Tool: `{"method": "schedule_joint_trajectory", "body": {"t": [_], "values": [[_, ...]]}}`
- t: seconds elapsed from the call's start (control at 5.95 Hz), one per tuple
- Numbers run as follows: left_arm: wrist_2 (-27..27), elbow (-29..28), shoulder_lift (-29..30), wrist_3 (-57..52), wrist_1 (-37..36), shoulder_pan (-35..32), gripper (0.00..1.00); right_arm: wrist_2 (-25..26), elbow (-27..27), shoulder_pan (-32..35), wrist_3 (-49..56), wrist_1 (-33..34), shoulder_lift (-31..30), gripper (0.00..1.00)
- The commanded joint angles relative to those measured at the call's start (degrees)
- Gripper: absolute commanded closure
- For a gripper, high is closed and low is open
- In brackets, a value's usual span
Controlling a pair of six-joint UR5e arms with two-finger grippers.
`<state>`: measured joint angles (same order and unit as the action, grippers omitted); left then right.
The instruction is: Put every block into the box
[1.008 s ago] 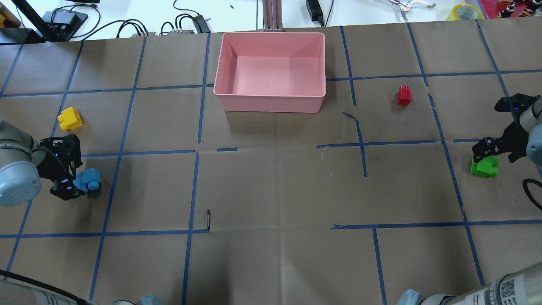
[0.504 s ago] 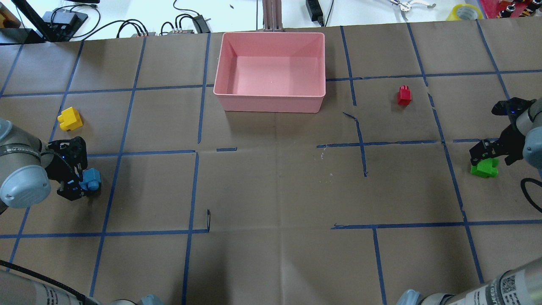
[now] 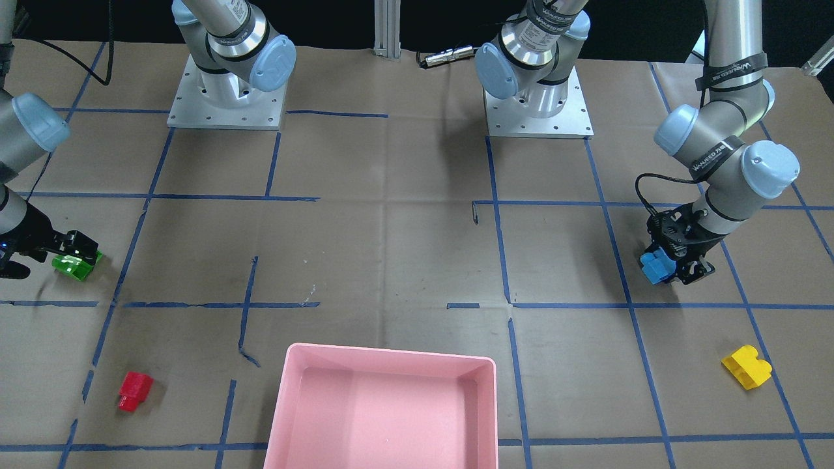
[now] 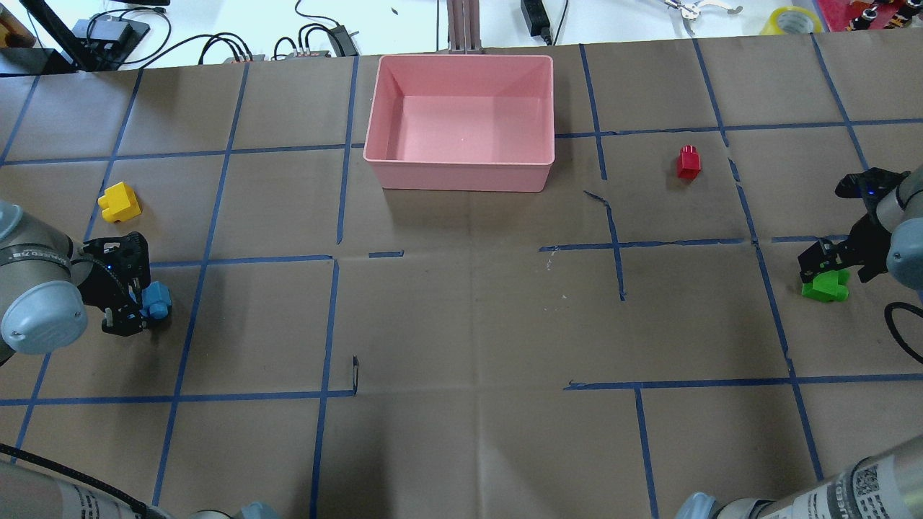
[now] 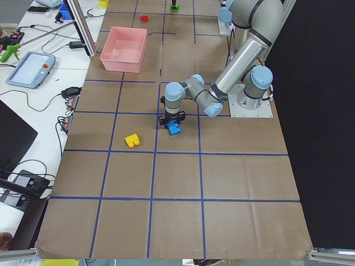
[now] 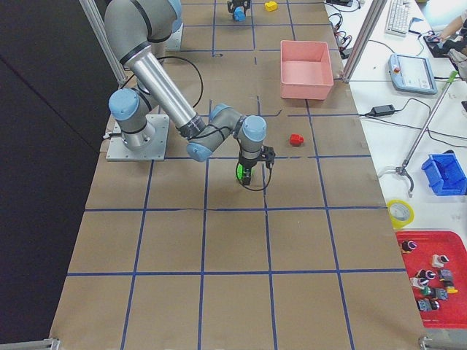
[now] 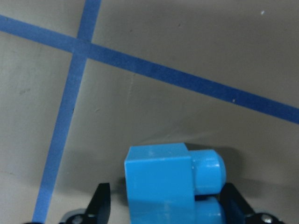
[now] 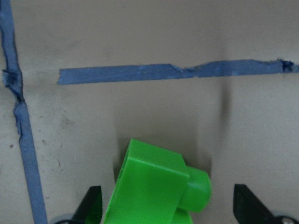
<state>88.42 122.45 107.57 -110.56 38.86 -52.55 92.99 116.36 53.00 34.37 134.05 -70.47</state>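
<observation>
The pink box (image 4: 458, 160) stands empty at the table's far middle; it also shows in the front view (image 3: 391, 355). The blue block (image 4: 156, 301) (image 7: 163, 182) lies on the table between the fingers of my left gripper (image 4: 140, 306) (image 3: 671, 267), which is open, narrow gaps showing. The green block (image 4: 826, 288) (image 8: 149, 186) lies between the fingers of my right gripper (image 4: 829, 272), open with wider gaps. The yellow block (image 4: 119, 202) lies just beyond the left gripper. The red block (image 4: 688, 162) lies right of the box.
Brown paper with a blue tape grid covers the table. Cables and power bricks (image 4: 317, 40), a tape roll (image 4: 793, 20) and tools lie beyond the far edge. The arm bases (image 3: 537, 98) stand at the near side.
Both grippers came down over their blocks. The left gripper's fingers have narrowed around the blue block, which shifted slightly. The right gripper has come down a little over the green block.
</observation>
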Motion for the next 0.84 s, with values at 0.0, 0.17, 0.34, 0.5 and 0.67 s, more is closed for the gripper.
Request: {"method": "schedule_joint_trajectory", "body": {"t": [0.0,0.17,0.34,0.5,0.67], "values": [[0.1,-0.1,-0.1,-0.6,0.0,0.0,0.49,0.1,0.4,0.1,-0.1,-0.4,0.0,0.19],[0.1,-0.5,0.0,-0.6,0.0,0.0,0.6,0.1,0.4,0.1,-0.3,-0.5,-0.2,0.3],[0.5,-1.0,-0.5,-0.6,-0.2,0.0,0.7,0.2,0.3,0.1,0.2,-0.6,-0.4,0.5],[1.1,-4.3,-2.3,-0.4,2.3,0.0,0.81,0.1,0.3,0.1,0.2,-0.8,-0.5,0.67],[1.1,-13.1,-5.3,1.2,16.2,0.0,0.82,0.0,0.2,0.2,0.1,-1.0,-0.5,0.78]]}}
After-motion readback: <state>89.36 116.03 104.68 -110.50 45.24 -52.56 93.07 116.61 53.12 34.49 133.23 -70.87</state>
